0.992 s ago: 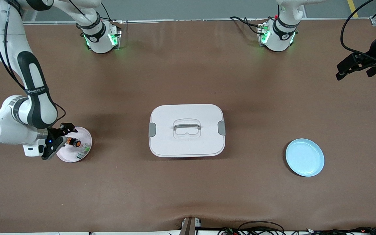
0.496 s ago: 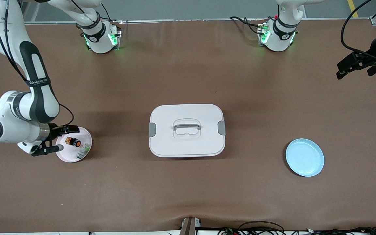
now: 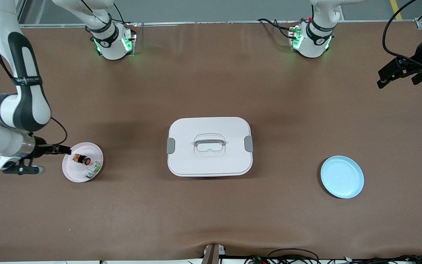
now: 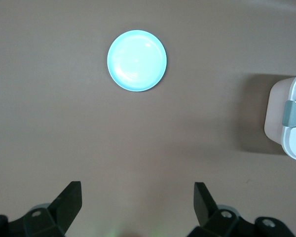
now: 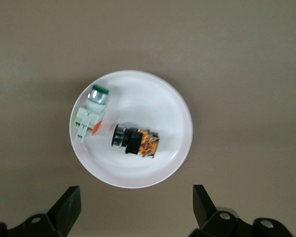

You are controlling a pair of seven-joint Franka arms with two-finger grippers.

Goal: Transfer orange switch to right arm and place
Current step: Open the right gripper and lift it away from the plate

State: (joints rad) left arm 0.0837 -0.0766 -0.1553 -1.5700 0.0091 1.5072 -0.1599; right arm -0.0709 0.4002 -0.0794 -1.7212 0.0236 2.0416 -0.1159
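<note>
Two arms: both empty-handed above the brown counter [image 3: 211, 212].
Orange switch [image 3: 81, 159]: lying on its side in the pink plate [image 3: 72, 174] at middle left of the frame, touching nothing but the plate.
Plate-mate: a white-and-green component [image 3: 93, 169] just beside the switch (close enough to be nudged or taken by mistake).
Right gripper [image 3: 39, 160]: fingers spread wide, gripping nothing, at the plate's edge near the frame's left border.
Left gripper [image 3: 398, 73]: upper right of the frame, fingers released, waiting over bare counter.
Blue plate [image 3: 342, 177]: lower right of the frame, empty.
White lidded box [image 3: 210, 146]: centre of the frame, between the two plates.
Risk: the round switch could roll or slip from a pinch.
</note>
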